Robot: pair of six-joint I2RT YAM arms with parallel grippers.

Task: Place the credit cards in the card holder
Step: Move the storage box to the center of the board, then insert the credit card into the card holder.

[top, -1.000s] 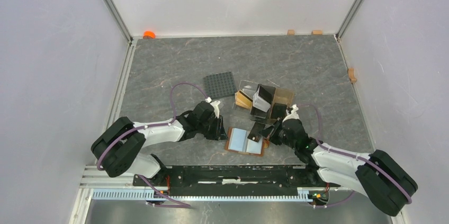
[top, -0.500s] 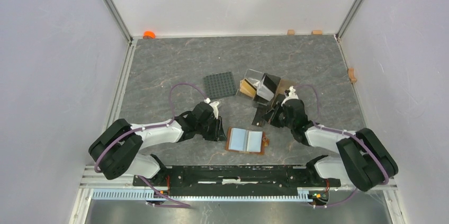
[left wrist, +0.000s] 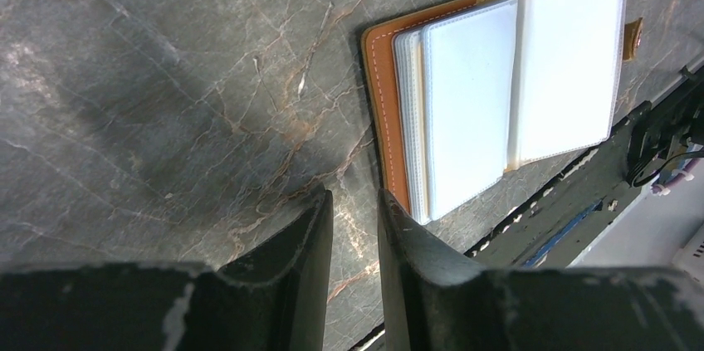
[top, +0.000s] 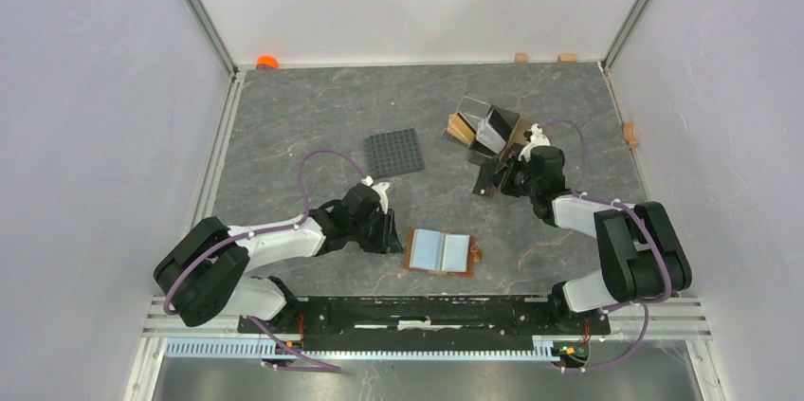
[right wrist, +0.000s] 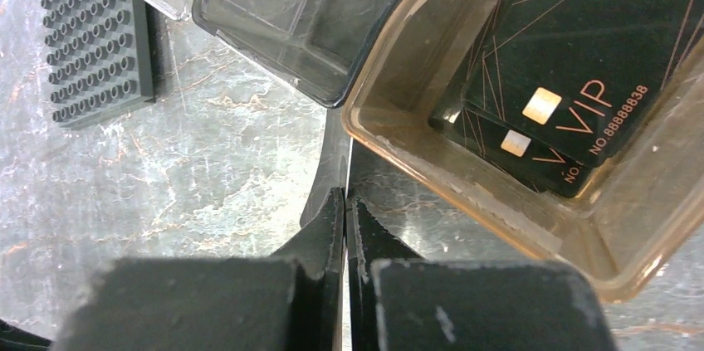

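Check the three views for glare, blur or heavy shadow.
Top view: even light, soft shadows, sharp. Left wrist: card holder sleeves glare almost white; dark shadow on the table at left. Right wrist: print on the black cards in the amber stand reads clearly; no blur.

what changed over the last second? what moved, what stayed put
The right gripper, jaws shut, pulled back from the card holder toward the far side. The amber stand slid farther away with it, turning a little. Whether anything is pinched is unclear. Unchanged: card holder lying open, left gripper slightly open beside it, studded plate in place.
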